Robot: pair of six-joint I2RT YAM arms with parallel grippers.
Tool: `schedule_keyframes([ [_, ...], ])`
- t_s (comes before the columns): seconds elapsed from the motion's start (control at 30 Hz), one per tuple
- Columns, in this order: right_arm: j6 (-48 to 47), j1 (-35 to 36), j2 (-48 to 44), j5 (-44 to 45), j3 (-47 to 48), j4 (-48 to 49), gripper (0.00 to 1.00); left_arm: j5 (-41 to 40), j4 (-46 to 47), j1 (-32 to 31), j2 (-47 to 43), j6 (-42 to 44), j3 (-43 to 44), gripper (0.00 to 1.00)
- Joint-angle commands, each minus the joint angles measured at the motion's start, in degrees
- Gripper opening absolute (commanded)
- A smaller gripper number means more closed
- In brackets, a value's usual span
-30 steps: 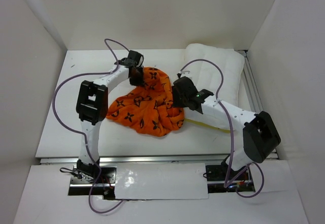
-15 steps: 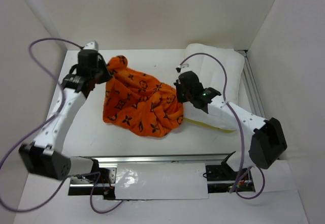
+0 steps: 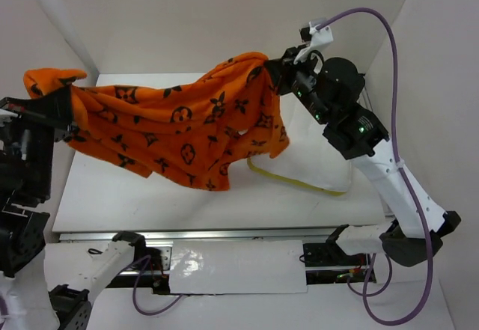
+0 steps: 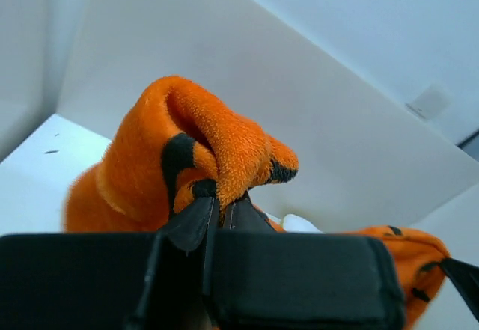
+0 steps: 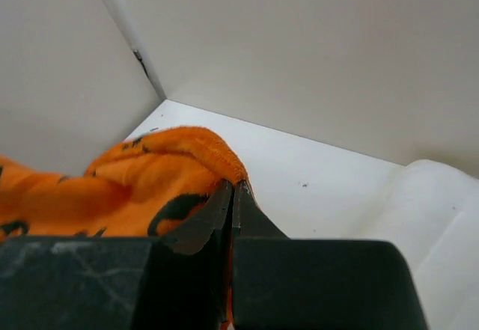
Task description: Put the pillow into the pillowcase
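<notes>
Left hand (image 3: 67,113) and right hand (image 3: 275,75) each pinch shut on a pillowcase (image 3: 179,124) corner (black flower and star motifs), stretching it above the table (image 3: 112,195). The pillow (image 3: 322,167) lies under its right end.

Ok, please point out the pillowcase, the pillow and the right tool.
pillowcase (image 3: 179,132): top view, middle of the spread orange cloth.
pillow (image 3: 310,158): top view, bare white face.
right tool (image 3: 274,74): top view, tips pinching the cloth.
</notes>
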Motion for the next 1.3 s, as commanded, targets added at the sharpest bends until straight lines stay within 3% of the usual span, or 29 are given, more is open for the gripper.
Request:
schedule_keyframes([
  [0.0, -1.8, 0.3, 4.6, -0.8, 3.2, 0.0, 0.0, -8.6, -3.3, 0.1, 4.4, 0.5, -3.1, 0.0],
  [0.13, -1.8, -3.3, 14.7, -2.3, 9.0, 0.0, 0.0, -13.2, -5.4, 0.1, 9.2, -5.2, -7.9, 0.0],
  [0.2, -1.3, -5.1, 24.6, -4.6, 13.4, -1.2, 0.0, -14.5, -5.4, 1.8, 13.1, -8.0, -11.4, 0.0],
  [0.27, -1.3, -7.8, 32.3, -5.9, 21.9, -2.1, 0.0, -14.5, -4.5, 3.5, 16.0, -8.5, -12.9, 0.0],
  [0.3, -1.3, -8.7, 40.8, -6.0, 25.7, -2.7, 0.0, -14.5, -3.8, 5.8, 19.3, -9.0, -12.9, 0.0],
  [0.33, -1.3, -10.6, 45.5, -6.0, 36.7, -3.9, 0.0, -14.5, -3.8, 7.1, 21.1, -9.6, -12.9, 0.0],
  [0.4, -0.5, -12.3, 58.6, -9.5, 47.8, -5.4, 0.0, -11.4, -3.2, 12.2, 26.5, -9.6, -10.0, 0.0],
  [0.47, 0.1, -13.6, 63.2, -11.6, 55.7, -5.4, 0.09, -6.2, -3.2, 15.1, 29.1, -9.6, -8.7, 0.0],
  [0.5, 0.1, -13.6, 63.2, -14.0, 55.1, -5.9, 0.21, -5.3, -3.2, 16.7, 29.9, -9.6, -8.2, 0.0],
  [0.53, -1.4, -13.6, 61.4, -15.7, 52.4, -5.0, 0.26, -5.3, -3.2, 17.2, 29.9, -8.9, -8.2, 0.0],
  [0.6, -4.8, -11.4, 55.9, -15.6, 38.2, -2.5, 0.42, -4.6, -2.6, 18.3, 29.5, -8.9, -9.4, 0.0],
  [0.67, -9.5, -6.8, 46.9, -8.6, 24.9, 1.2, 0.76, -3.9, -2.6, 19.4, 26.5, -10.0, -12.3, 0.0],
  [0.7, -10.6, -5.3, 44.4, -2.7, 21.3, 1.9, 0.86, -3.9, -2.0, 19.4, 25.1, -10.5, -13.5, 0.0],
  [0.77, -10.4, -1.8, 38.2, -0.5, 13.1, 1.1, 0.99, -3.2, 0.0, 20.0, 22.0, -11.5, -18.1, 0.0],
  [1.0, -4.1, 10.8, 30.1, 0.3, -9.1, -2.1, 1.0, -2.0, -0.1, 20.0, 14.2, -11.5, -24.9, 0.0],
  [1.13, 1.1, 18.2, 30.7, 11.3, -13.8, -6.2, 1.0, -3.2, -3.4, 20.5, 13.7, -12.0, -25.4, 0.0],
  [1.27, 3.2, 19.0, 28.5, 6.6, -21.4, -3.2, 0.96, -4.8, -6.3, 20.5, 12.5, -12.6, -26.0, 0.0],
])
